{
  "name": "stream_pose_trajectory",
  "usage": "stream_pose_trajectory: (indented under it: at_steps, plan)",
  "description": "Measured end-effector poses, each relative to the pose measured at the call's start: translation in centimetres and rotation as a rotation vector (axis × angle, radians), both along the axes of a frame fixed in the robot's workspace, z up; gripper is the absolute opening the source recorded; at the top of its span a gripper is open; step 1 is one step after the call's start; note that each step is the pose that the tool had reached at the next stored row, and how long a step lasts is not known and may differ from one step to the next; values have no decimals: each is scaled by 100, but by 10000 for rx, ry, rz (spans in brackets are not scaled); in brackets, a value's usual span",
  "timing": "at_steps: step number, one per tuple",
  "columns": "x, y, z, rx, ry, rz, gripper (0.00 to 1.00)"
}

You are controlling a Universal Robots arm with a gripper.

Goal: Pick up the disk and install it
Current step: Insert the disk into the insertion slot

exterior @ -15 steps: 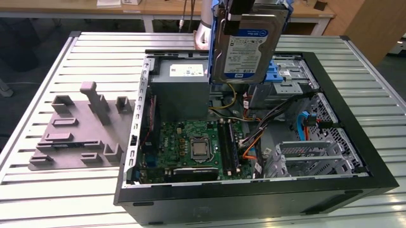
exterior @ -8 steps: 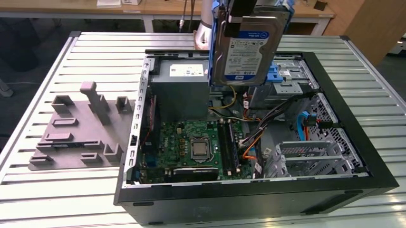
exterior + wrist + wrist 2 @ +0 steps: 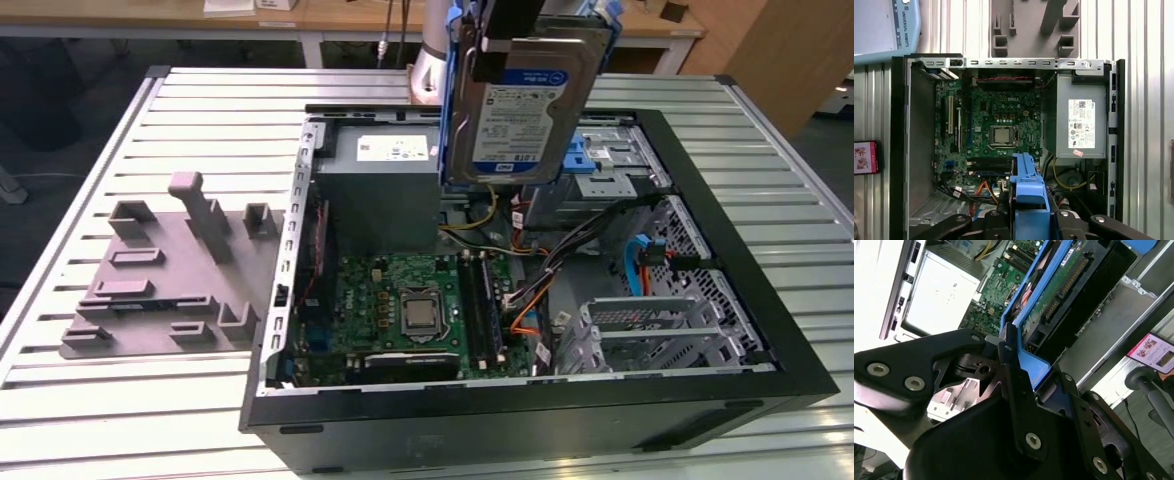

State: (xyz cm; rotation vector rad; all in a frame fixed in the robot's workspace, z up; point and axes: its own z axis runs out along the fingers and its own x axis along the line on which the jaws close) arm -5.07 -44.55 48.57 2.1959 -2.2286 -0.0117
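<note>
Black tool was closed tight on the disk, its fingers pinching the blue frame at one short end. The disk hung upright over the open computer case, label side facing the exterior view, touching nothing inside the case. Whether its lower edge sat below the case's rim could not be told. Inside the case, a grey power supply lay at the far end, a green motherboard filled the floor nearer the camera, and metal drive cages stood along the side toward the exterior view's right. Coloured cables ran between the board and the cages. Outside the case, toward the exterior view's left, a grey moulded fixture rested on the slatted desk
</note>
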Motion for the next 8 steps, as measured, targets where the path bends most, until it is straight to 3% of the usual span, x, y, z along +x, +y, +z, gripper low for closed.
stream_pose_trajectory:
  at_steps: [8]
  plan:
    - [0,-28,-4,-2,1,-104,36]
